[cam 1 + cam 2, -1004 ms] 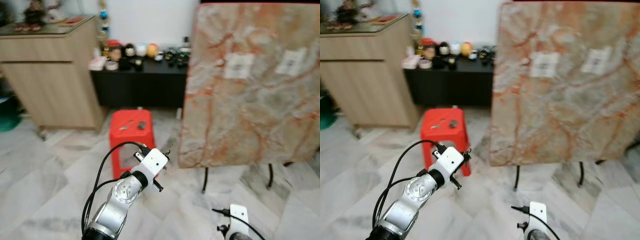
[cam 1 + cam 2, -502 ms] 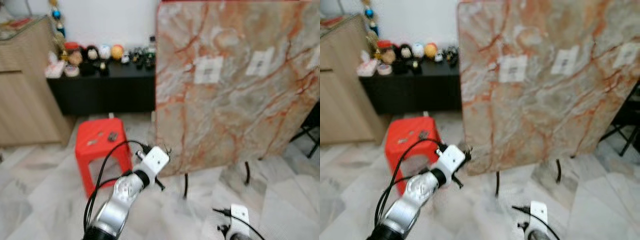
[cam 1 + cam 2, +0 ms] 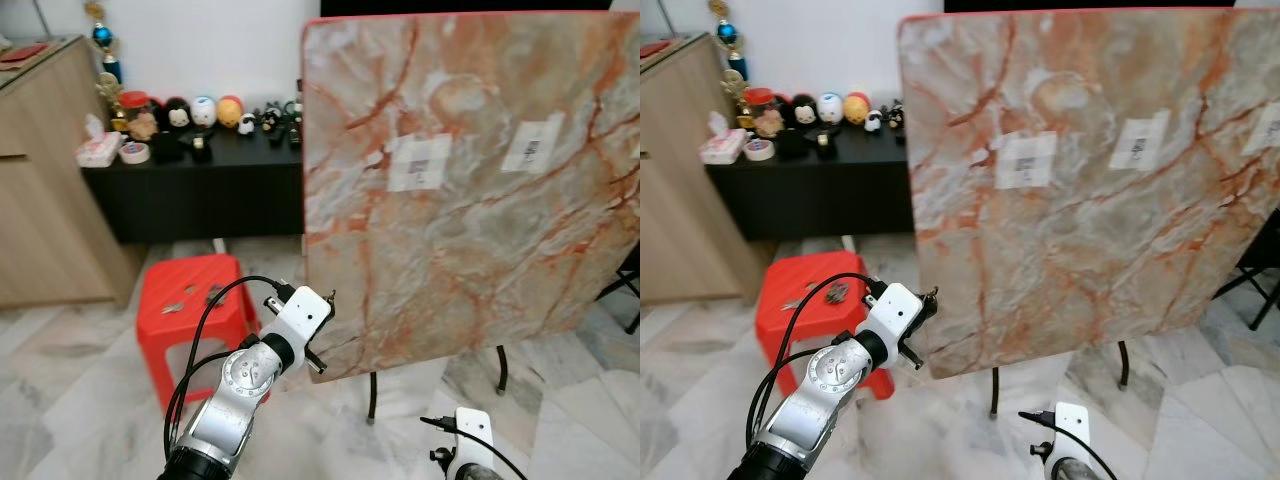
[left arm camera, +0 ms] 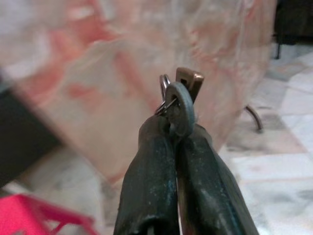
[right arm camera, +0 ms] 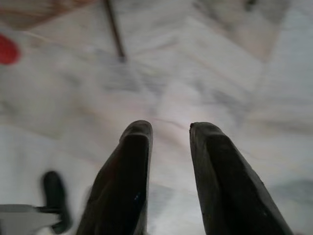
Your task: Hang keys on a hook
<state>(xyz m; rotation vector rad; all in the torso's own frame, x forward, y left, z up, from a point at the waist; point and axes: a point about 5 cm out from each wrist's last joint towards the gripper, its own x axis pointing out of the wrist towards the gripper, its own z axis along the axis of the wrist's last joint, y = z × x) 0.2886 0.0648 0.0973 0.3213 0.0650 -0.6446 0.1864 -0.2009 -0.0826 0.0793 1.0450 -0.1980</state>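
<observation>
Marble floor, tilted marble table ahead. Left tool pinching keys; right tool spread, idle. Carrying step; next, must find hook.

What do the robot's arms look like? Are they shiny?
Yes. The left arm is shiny silver with a round joint, a white block at the wrist and looping black cables. Each gripper has two long black fingers. The right arm has a white wrist block and thin black cable too.
</observation>
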